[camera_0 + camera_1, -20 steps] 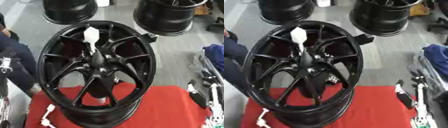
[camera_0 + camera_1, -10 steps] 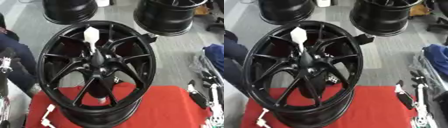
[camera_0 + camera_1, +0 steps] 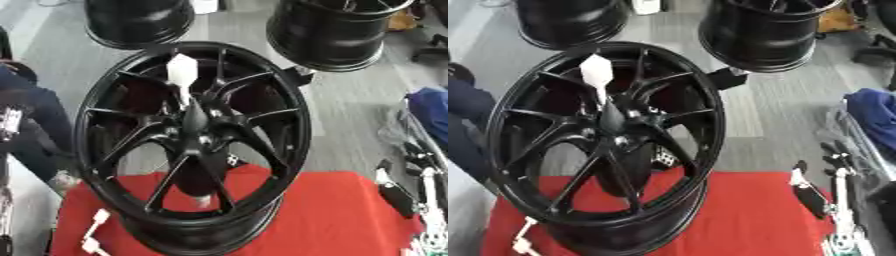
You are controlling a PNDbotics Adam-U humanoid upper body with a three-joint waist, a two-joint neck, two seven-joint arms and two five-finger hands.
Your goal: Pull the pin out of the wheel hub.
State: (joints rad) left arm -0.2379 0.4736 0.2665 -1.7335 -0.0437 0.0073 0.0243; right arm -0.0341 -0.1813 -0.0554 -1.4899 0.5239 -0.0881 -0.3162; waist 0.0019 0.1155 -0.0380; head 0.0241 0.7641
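Head stereo pair looks down, close; both share wheel hub [image 3: 194, 145].

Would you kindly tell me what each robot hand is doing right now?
Left robot hand: partly in view at the left edge.
Right robot hand: at the right edge, holding nothing visible; fingers cannot be told.

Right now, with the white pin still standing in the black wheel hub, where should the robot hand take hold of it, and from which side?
Probably the flat white head of the white pin, approached from the open front face of the black spoked wheel. The head stands clear of the spokes, while the thin stem runs down into the hub, leaving little room there. The right robot hand is in view at the right edge.
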